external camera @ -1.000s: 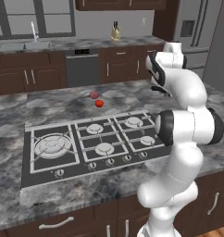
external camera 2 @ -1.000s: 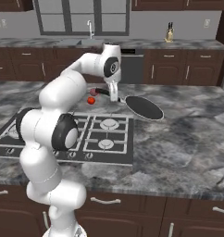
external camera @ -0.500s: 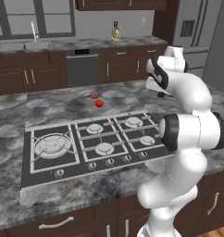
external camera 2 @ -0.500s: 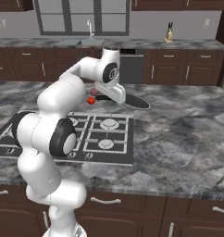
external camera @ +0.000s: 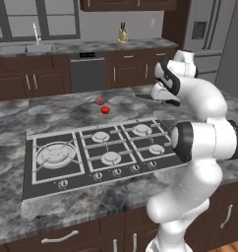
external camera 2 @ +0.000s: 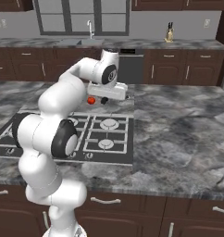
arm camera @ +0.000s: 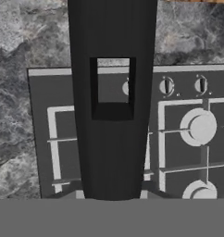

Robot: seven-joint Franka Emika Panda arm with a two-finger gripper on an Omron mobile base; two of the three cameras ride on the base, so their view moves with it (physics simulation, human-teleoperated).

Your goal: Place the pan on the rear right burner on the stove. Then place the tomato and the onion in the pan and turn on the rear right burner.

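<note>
the fingers (external camera: 163, 100) are clamped on the pan (external camera: 149, 97) handle (arm camera: 113, 92), held above the stove (external camera: 67, 172); the tomato (external camera: 105, 110) and onion (external camera: 99, 101) lie on the surface (external camera: 52, 108) beyond.

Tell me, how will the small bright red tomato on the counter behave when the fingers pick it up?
The small, smooth, bright red tomato looks round, so it would probably roll on the flat grey marbled counter if nudged. Its glossy skin may slip in a pinch.

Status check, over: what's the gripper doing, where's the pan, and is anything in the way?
Gripper shut on pan handle, carrying it above the stove. Tomato and onion on counter behind it. Grates bare.
</note>
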